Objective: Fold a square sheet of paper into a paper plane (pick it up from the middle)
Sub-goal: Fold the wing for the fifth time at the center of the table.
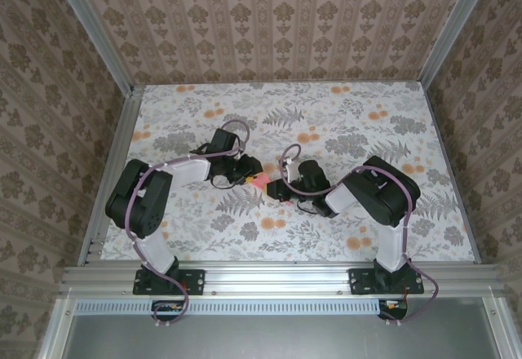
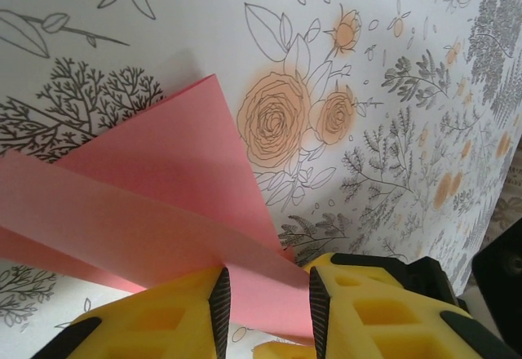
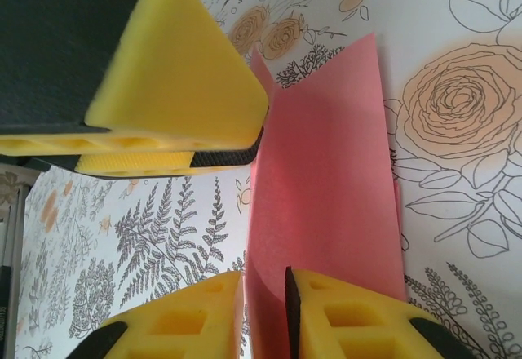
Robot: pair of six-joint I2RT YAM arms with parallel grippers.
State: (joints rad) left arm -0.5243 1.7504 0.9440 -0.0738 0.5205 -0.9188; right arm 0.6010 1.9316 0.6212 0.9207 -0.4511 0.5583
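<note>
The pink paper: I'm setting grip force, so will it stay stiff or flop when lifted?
Probably floppy: the pink paper looks thin, with one flap lifting off the table. Likely very light, being tiny beside the left arm. Its visible folds should stiffen it somewhat.

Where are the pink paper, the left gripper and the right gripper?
pink paper (image 2: 171,155): left wrist view, middle of its upper flap.
left gripper (image 2: 267,306): left wrist view, gap between its fingertips.
right gripper (image 3: 263,310): right wrist view, gap between its fingertips.

Salmon-pink paper (image 2: 155,188), yellow gripper fingers (image 2: 163,322), white table (image 2: 204,16) printed grey leaves (image 2: 98,102), orange roses (image 2: 273,118)
</note>
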